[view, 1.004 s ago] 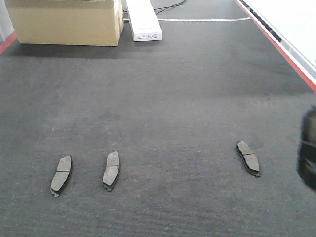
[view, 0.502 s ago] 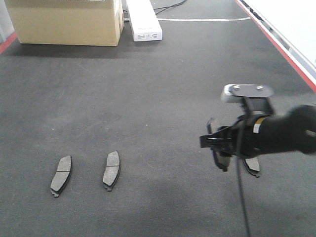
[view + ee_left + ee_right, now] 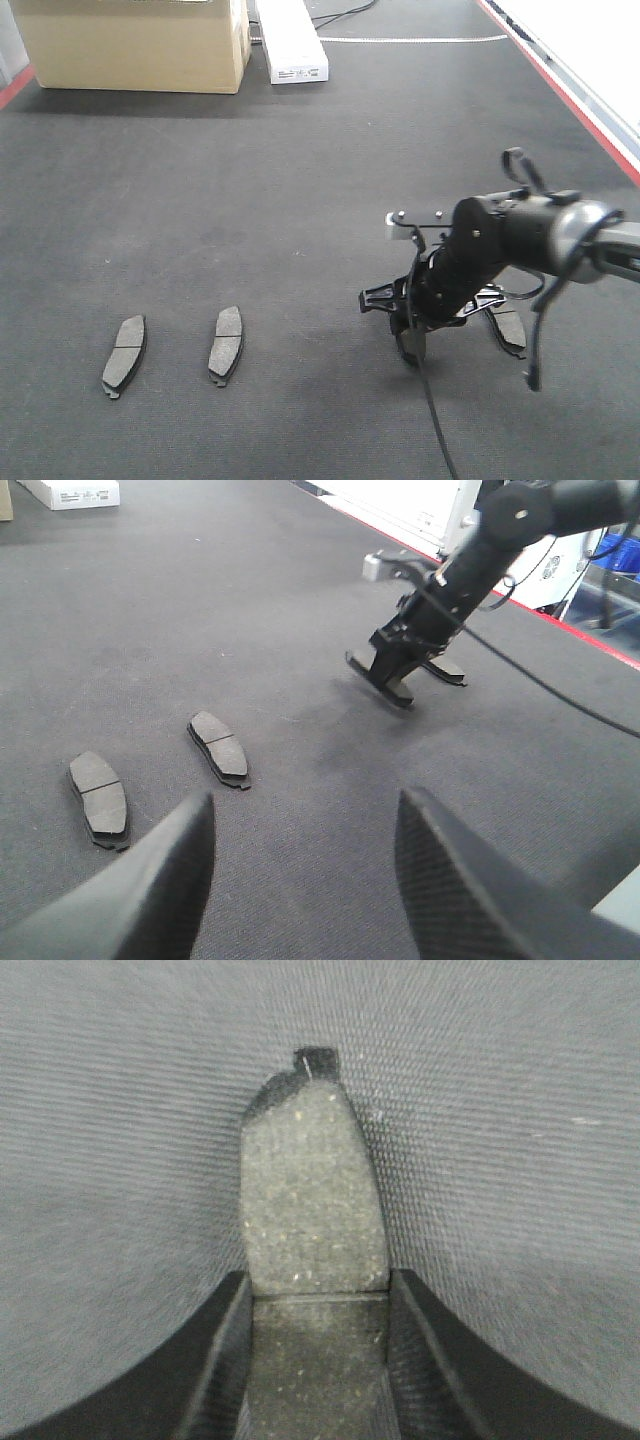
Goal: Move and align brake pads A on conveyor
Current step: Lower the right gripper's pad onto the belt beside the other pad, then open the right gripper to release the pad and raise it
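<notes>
Two brake pads [image 3: 125, 355] [image 3: 227, 345] lie side by side on the dark conveyor belt [image 3: 300, 200] at the front left. They also show in the left wrist view [image 3: 98, 798] [image 3: 219, 748]. My right gripper [image 3: 410, 335] is shut on a third pad [image 3: 312, 1190], held on edge low over the belt; whether it touches is unclear. A fourth pad [image 3: 508, 328] lies just right of it, partly hidden by the arm. My left gripper [image 3: 305, 797] is open and empty, over bare belt near the two left pads.
A cardboard box [image 3: 130, 45] and a long white box [image 3: 290, 40] stand at the far left of the belt. The red-and-white edging [image 3: 580, 100] runs along the right side. A cable hangs from the right arm [image 3: 500, 240].
My right arm has come in from the right edge, moved left across the belt and dropped lower. The two left pads have not moved.
</notes>
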Controlling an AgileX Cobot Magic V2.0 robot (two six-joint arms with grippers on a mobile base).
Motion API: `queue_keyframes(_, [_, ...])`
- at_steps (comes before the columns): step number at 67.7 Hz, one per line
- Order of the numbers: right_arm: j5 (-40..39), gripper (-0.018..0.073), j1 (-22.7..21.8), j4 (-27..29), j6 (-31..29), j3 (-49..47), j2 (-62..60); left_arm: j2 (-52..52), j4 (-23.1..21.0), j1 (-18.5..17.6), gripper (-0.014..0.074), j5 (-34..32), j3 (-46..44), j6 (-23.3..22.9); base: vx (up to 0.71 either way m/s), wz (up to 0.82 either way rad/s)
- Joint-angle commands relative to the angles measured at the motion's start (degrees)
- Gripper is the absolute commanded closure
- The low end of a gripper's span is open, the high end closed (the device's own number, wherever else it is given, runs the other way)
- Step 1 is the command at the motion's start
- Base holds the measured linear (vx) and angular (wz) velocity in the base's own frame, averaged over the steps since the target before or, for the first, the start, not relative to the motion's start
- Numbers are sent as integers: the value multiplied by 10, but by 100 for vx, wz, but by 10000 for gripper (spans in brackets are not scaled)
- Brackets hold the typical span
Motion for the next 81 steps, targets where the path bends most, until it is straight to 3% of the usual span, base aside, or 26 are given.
queue_keyframes(1, [6,254,0,-4,-3,-36,-11,9,0,-5,199,-36,-12,-1,0,0])
queue_keyframes(9, [10,111,0,-5,-1,-45,-4,9,0,-5,199,-36,-12,-1,0,0])
queue_keyframes(17, [24,48,0,-13,-3,-47,-27,9,0,-5,199,-36,-12,-1,0,0])
queue_keyframes(45, [101,53,0,-108,12,-29,-258,9,0,-5,199,-36,-12,-1,0,0])
queue_keyframes(81, [2,54,0,-135,28,269,-731,10,1,-5,199,-44,-12,-1,0,0])
